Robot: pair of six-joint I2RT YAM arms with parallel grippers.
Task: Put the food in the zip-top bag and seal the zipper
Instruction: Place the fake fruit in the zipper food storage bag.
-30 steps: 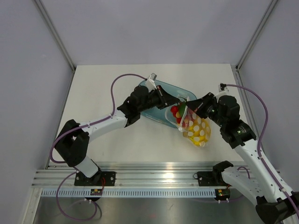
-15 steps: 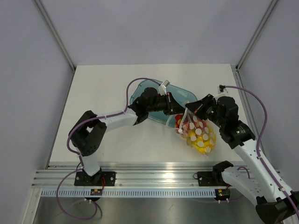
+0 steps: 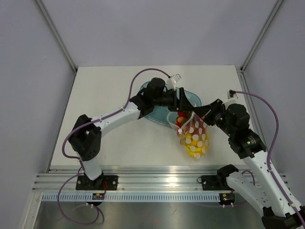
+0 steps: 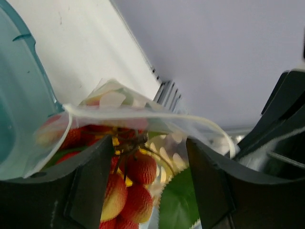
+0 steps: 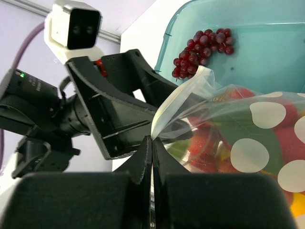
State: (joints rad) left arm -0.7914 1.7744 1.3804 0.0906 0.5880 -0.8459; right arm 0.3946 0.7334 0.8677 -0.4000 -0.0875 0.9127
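- zip-top bag (image 3: 194, 134): clear soft plastic with white round dots, centre-right of the top view. Mouth is up by the tray's lower-right rim and the body sags below it; can't tell if it touches the tabletop.
- zipper (image 5: 174, 97): thin pale strip, unsealed, curling up from the right hand's pinch.
- strawberries (image 4: 138, 167): glossy, bumpy, red, inside the bag just under the mouth.
- leaf (image 4: 177, 202): green, saw-toothed edge, beside the strawberries.
- yellow fruit (image 3: 193, 149): smooth, at the bag's bottom.
- grape bunch (image 5: 204, 40): small dark red beads, lying in the tray, outside the bag.
- tray (image 5: 267, 19): translucent teal, rounded corners.
- left hand (image 4: 147, 186): dark plastic fingers spread wide with nothing gripped; the bag mouth lies between them.
- right hand (image 5: 151, 157): fingers pressed together, pinching the bag's mouth edge.
- tabletop (image 3: 105, 90): matte off-white.
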